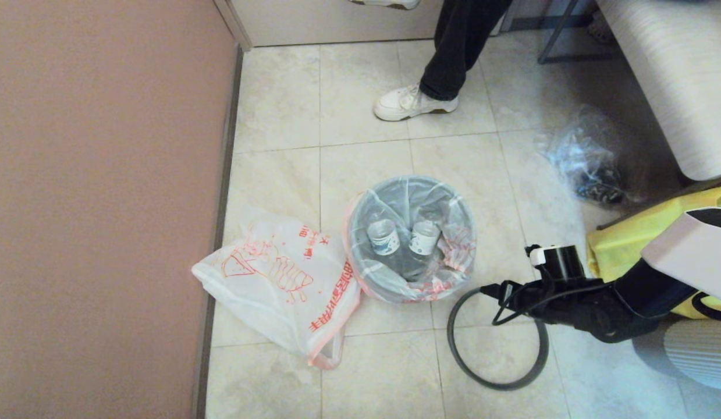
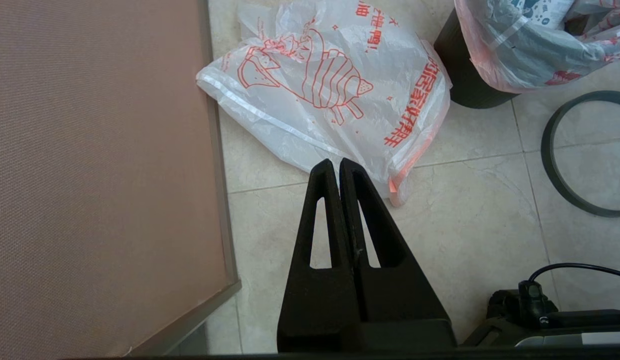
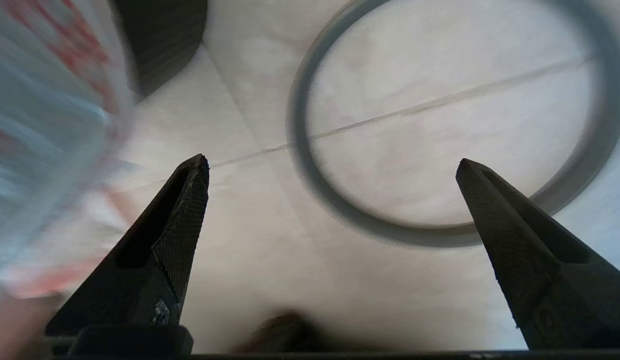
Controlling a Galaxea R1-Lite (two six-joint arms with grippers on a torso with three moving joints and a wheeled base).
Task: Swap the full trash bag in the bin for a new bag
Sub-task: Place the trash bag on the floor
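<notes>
The bin [image 2: 465, 82] stands mid-floor in the head view. The full trash bag [image 1: 453, 247] lines it, folded over its edge, with two bottles [image 1: 384, 235] inside. The bin's dark grey ring [image 1: 453, 343] lies flat on the tiles just right of the bin. My right gripper [image 3: 332, 161] hovers open low over the ring [image 3: 415, 235], empty, with the bagged bin beside it. The new bag [image 1: 279, 279] lies crumpled on the floor left of the bin, by the wall. My left gripper [image 2: 336, 162] is shut and empty above the tiles at that bag's [image 2: 330, 90] near edge.
A pink wall [image 1: 104, 203] with a skirting strip bounds the left side. A person's leg and white shoe [image 1: 415, 102] stand beyond the bin. A clear plastic bag [image 1: 581, 157], a yellow fabric bag [image 1: 634, 233] and a white bench [image 1: 674, 75] crowd the right.
</notes>
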